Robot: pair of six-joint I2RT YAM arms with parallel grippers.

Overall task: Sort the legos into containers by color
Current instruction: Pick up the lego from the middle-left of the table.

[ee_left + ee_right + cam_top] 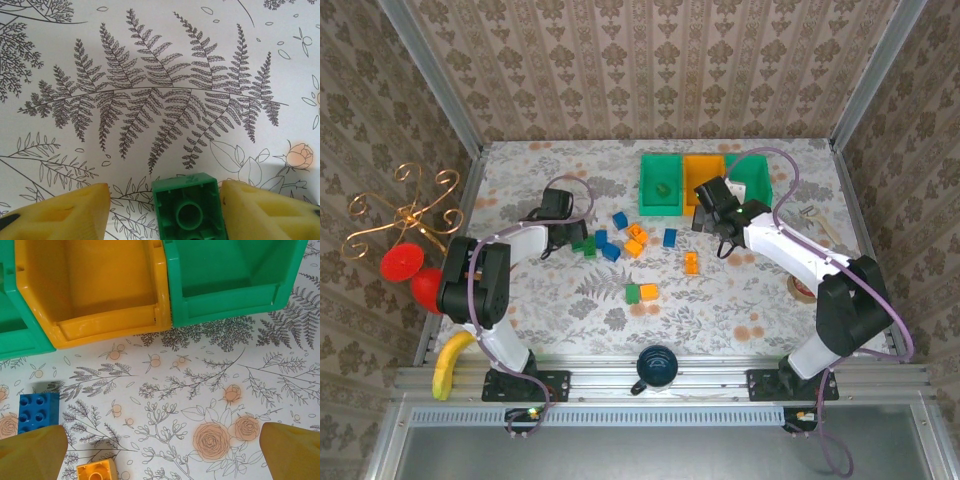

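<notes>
Several green, blue and orange legos lie scattered mid-table, among them a blue one (pixel 669 238) and an orange one (pixel 691 263). My left gripper (pixel 574 242) (pixel 162 200) is open and low around a green lego (pixel 189 210) lying underside up; its right finger is close to the lego and its left finger stands apart. At the back stand a green bin (pixel 660 185) (pixel 15 335), an orange bin (pixel 703 178) (pixel 95 285) and another green bin (pixel 752 178) (pixel 225 275). My right gripper (pixel 718 228) (pixel 160 452) hovers open and empty before them, near a blue lego (pixel 39 412) and an orange lego (pixel 97 471).
A dark round cup (pixel 657 367) sits at the near edge between the arm bases. A banana (pixel 448 362), red items (pixel 405 265) and a gold wire ornament (pixel 405 210) are on the left. A tape roll (pixel 803 288) lies on the right.
</notes>
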